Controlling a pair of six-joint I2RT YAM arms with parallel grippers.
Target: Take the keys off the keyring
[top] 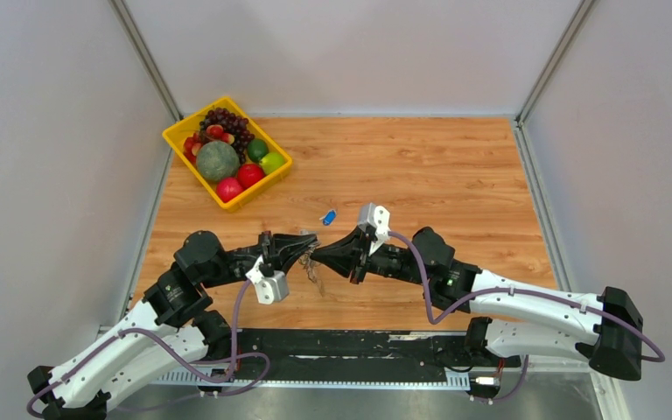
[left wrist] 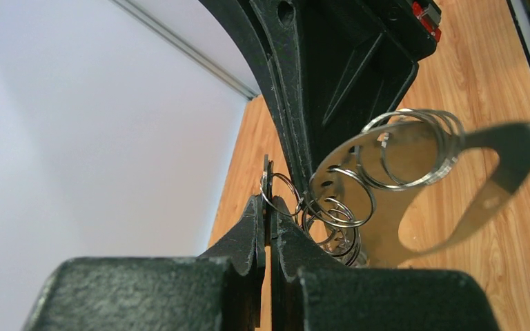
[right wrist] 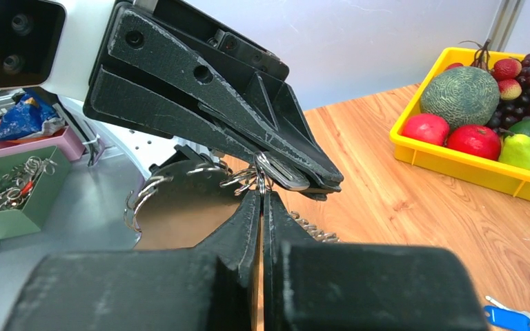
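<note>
Both arms are reaching in toward the table's [top: 455, 175] near middle, tips almost meeting. The left gripper [top: 309, 247] is closed tight and is pinching a small loop of the keyring [left wrist: 280, 195]; the loop is sticking out just above its fingers [left wrist: 248, 234]. The right gripper [top: 325, 251] is also fully closed, with its tips sitting right against the same ring cluster. I can't tell what it is actually pinching.

The keys [top: 316, 273] are hanging in a bunch just below the two tips, over the wood. In the left wrist view several wire loops are overlapping, and a flat silver piece [left wrist: 483, 193] with small holes is dangling from them.

A blue tag [top: 328, 216] is lying on the table just behind the grippers, apart from the bunch. A yellow basket [top: 184, 131] of fruit is sitting at the far left corner. Off the table, a green box [right wrist: 14, 214] is holding loose rings.
</note>
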